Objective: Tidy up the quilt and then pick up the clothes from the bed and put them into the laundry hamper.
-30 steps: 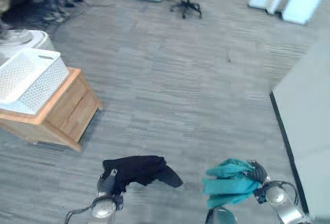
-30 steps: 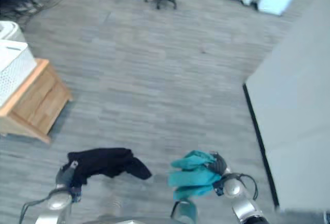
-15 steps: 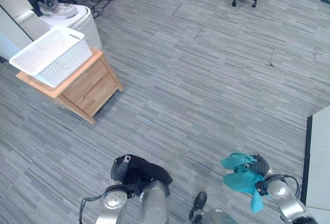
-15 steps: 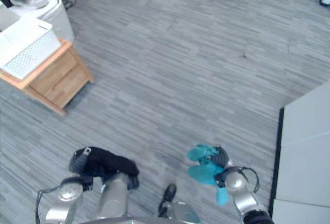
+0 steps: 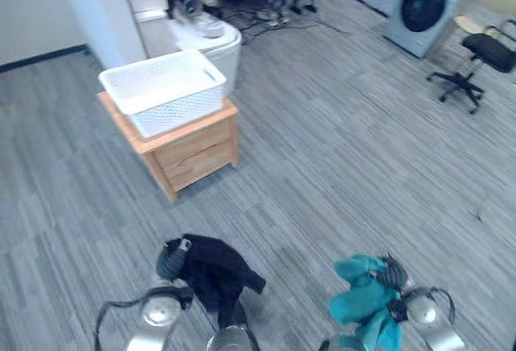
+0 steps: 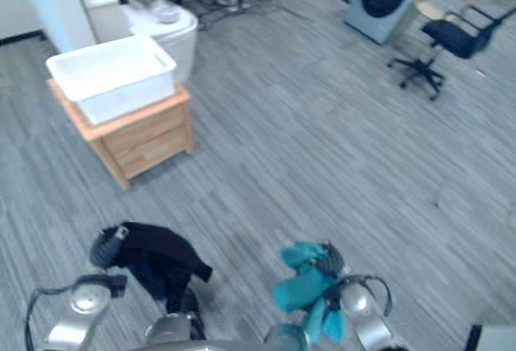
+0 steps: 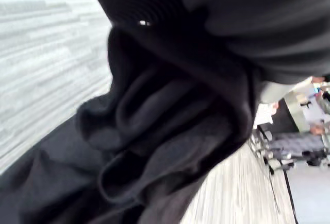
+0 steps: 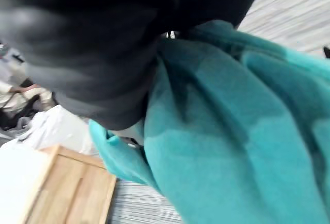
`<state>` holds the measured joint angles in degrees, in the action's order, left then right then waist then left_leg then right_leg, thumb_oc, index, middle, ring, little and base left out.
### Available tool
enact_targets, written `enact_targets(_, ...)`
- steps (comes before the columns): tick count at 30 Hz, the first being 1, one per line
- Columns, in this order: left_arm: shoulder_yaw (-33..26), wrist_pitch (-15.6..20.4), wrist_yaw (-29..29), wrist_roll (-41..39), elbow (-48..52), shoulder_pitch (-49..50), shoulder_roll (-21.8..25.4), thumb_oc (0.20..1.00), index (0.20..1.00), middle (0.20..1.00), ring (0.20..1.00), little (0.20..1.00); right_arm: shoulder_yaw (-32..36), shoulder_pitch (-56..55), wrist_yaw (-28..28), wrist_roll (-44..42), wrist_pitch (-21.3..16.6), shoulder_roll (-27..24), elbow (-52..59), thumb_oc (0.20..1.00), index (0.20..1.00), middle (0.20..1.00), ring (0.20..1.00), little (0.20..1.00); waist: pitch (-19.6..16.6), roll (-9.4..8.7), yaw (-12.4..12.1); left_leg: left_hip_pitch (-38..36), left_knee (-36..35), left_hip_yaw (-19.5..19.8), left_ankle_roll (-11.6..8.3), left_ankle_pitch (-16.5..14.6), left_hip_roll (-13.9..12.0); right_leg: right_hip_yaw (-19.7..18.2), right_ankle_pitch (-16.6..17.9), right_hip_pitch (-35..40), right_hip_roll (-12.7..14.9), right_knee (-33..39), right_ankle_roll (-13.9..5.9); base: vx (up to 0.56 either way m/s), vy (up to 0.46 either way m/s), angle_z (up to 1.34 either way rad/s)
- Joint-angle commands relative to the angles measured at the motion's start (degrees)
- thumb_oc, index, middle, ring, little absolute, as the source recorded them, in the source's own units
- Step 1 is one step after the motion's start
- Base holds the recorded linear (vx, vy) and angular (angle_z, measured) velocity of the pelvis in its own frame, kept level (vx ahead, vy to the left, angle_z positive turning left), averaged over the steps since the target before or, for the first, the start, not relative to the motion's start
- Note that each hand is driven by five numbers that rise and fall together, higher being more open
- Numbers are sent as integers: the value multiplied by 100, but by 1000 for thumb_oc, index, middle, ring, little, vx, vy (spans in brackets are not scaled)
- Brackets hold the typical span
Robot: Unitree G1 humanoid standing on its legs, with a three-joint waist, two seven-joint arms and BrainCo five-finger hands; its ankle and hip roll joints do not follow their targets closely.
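Hands at the lower edge of the eye views each carried a garment above grey plank flooring (image 5: 339, 165). The left hand (image 5: 171, 259) was bunched into a black garment (image 5: 214, 270); the right hand (image 5: 393, 273) held a teal garment (image 5: 363, 298). Both hands looked closed on cloth, with the ribbed fingers visible at the edge of each garment. The left wrist view added close folds of the black cloth under the dark cover; the right wrist view added teal cloth with a corner of the wooden cabinet (image 8: 67, 188) beyond. The eye views showed the white laundry hamper (image 5: 164, 90) standing on that cabinet, well apart from both hands, a washing machine (image 5: 425, 6) and an office chair (image 5: 476, 56). No writing was legible.
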<state>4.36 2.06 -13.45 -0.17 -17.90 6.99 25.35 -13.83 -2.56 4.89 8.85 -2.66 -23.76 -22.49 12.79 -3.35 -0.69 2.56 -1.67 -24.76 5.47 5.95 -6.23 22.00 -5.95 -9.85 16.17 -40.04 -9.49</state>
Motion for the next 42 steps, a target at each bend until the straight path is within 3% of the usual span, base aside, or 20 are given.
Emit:
enact_targets(1, 75, 391, -202, 298, 378, -314, 116, 200, 200, 200, 200, 200, 242, 200, 70, -129, -244, -102, 201, 200, 200, 200, 200, 200, 78, -154, 55, -387, -211, -299, -911, -394, -264, -332, 561, 623, -105, 2705, -344, 421, -232, 164)
enact_targets(2, 102, 402, -195, 301, 368, -358, 87, 200, 200, 200, 200, 200, 256, 183, 76, -165, -234, -138, 212, 200, 200, 200, 200, 200, 55, -161, 160, -445, -244, -56, -981, -454, -222, -536, 614, 666, -241, 3355, -365, 471, -221, 184)
enact_targets(3, 118, 425, -202, 292, 286, -409, 40, 200, 200, 200, 200, 200, 279, 190, 73, -208, -221, -154, 187, 200, 200, 200, 200, 200, 24, -174, 286, -473, -315, 253, -1002, -483, -148, -1114, 704, 515, -431, 3794, -381, 489, -159, 166)
enact_targets(5, 127, 436, -177, 267, 151, -476, -50, 200, 200, 200, 200, 200, 323, 191, 78, -235, -189, -183, 109, 200, 200, 200, 200, 200, 34, -151, 434, -556, -333, 785, -1069, -667, -80, -1896, 883, 297, -488, 4289, -488, 471, -176, 201)
enact_targets(6, 128, 449, -142, 250, 118, -462, -58, 200, 200, 200, 200, 200, 342, 193, 81, -244, -176, -193, 81, 200, 200, 200, 200, 200, 33, -130, 451, -604, -333, 1017, -1109, -736, -84, -2037, 995, 151, -446, 4354, -517, 420, -235, 220)
enact_targets(11, 45, 475, -121, 299, 44, -342, -53, 200, 200, 200, 200, 200, 338, 291, 95, -184, -203, -174, 160, 200, 200, 200, 200, 200, -23, -200, 345, -890, -333, 1444, -1245, -857, -3, -1538, 1228, 352, -276, 4412, -544, 300, -229, 133)
enact_targets(15, 75, 474, -121, 56, 20, -199, -292, 200, 200, 200, 200, 200, 220, 465, 48, -233, -210, -263, 85, 200, 200, 200, 200, 200, -116, -8, 295, -956, -200, 1515, -1359, -867, -76, -1300, 1192, 588, -400, 4504, -478, 266, -168, 26)
enact_targets(16, 138, 472, -117, 10, 57, -238, -338, 200, 200, 200, 200, 200, 240, 455, 65, -230, -209, -295, 74, 200, 200, 200, 200, 200, -100, 28, 304, -901, -155, 1380, -1402, -803, -120, -1135, 1156, 658, -368, 4504, -467, 118, -58, 20)
enact_targets(18, 290, 462, -45, -12, 124, -386, -344, 200, 200, 200, 200, 200, 273, 517, 70, -277, -134, -358, 24, 200, 200, 200, 200, 200, -59, 130, 329, -499, -104, 900, -1515, -247, -348, -815, 1085, 785, -277, 4504, -455, 60, 1, 71)
enact_targets(20, 260, 456, 8, 7, 161, -393, -311, 200, 200, 200, 200, 200, 263, 528, 58, -306, -130, -383, 63, 200, 200, 200, 200, 200, -83, 156, 292, -184, -148, 858, -1606, -4, -441, -756, 1013, 850, -282, 4504, -431, 75, 4, 96)
enact_targets(21, 305, 452, 107, 54, 271, -378, -307, 200, 200, 200, 200, 200, 286, 466, 46, -304, -144, -393, 96, 200, 200, 200, 200, 200, -170, 210, 383, -128, -307, 612, -1618, 1, -597, -641, 993, 818, -314, 4504, -430, 57, -9, 38)
enact_targets(26, 339, 449, 220, 104, 207, -388, -327, 200, 200, 200, 200, 200, 306, 391, 53, -374, -181, -389, 6, 200, 200, 200, 200, 200, -300, 309, 526, -223, -333, 457, -1671, 29, -769, -665, 965, 812, -409, 4504, -389, 40, 35, 15)
enact_targets(27, 178, 271, 389, -961, -1558, 321, -732, 200, 200, 200, 200, 200, 776, 665, 194, -1657, -154, 379, -2118, 200, 200, 200, 200, 200, -185, 190, -128, -629, -144, 768, -1741, -283, -1190, -336, 1090, 905, 208, 4029, -551, 0, 0, 0)
enact_targets(30, 129, 279, 478, -1036, -1528, 632, -859, 200, 200, 200, 200, 200, 648, 701, 121, -1672, -178, 322, -1802, 200, 200, 200, 200, 200, -205, 213, -204, -602, 352, 718, -1784, -313, -1320, -322, 1024, 1139, -20, 4360, -470, 73, -233, -19)
enact_targets(31, 113, 298, 544, -1006, -1563, 633, -906, 200, 200, 200, 200, 200, 572, 754, 99, -1598, -231, 146, -1485, 200, 200, 200, 200, 200, -113, 280, -266, -258, 1150, 742, -1841, 152, -1477, -263, 849, 1341, -253, 4503, -320, 33, -230, -12)
enact_targets(33, 134, 277, 527, -898, -1633, 578, -927, 200, 200, 200, 200, 200, 561, 718, 89, -1529, -231, 56, -1318, 200, 200, 200, 200, 200, -57, 326, -216, -129, 1470, 591, -1876, 394, -1633, -123, 729, 1460, -349, 4504, -215, 38, -204, -10)
enact_targets(34, 145, 267, 549, -814, -1643, 567, -929, 200, 200, 200, 200, 200, 531, 684, 70, -1449, -216, -1, -1184, 200, 200, 200, 200, 200, -28, 312, -204, -90, 1628, 471, -1851, 456, -1633, -86, 676, 1531, -384, 4504, -140, 89, -246, 11)
enact_targets(37, 255, 300, 479, -644, -1214, 507, -913, 200, 200, 200, 200, 200, 308, 631, -62, -1102, -161, -160, -747, 200, 200, 200, 200, 200, 70, 109, -363, 639, 1851, 983, -1510, -262, -535, -233, 523, 1628, -499, 4504, 25, 129, -276, 12)
enact_targets(38, 297, 317, 503, -586, -1095, 492, -902, 200, 200, 200, 200, 200, 323, 613, -60, -1055, -164, -167, -758, 200, 200, 200, 200, 200, 58, 86, -395, 753, 1723, 891, -1455, -319, -409, -200, 465, 1649, -566, 4504, 24, 127, -186, 7)
enact_targets(42, 499, 333, 672, -327, -761, 490, -844, 200, 200, 200, 200, 200, 344, 530, -63, -1029, -218, -183, -611, 200, 200, 200, 200, 200, -8, 214, -491, 881, 712, 156, -1446, 299, -562, -83, 235, 1841, -858, 4504, -18, 276, -19, 9)
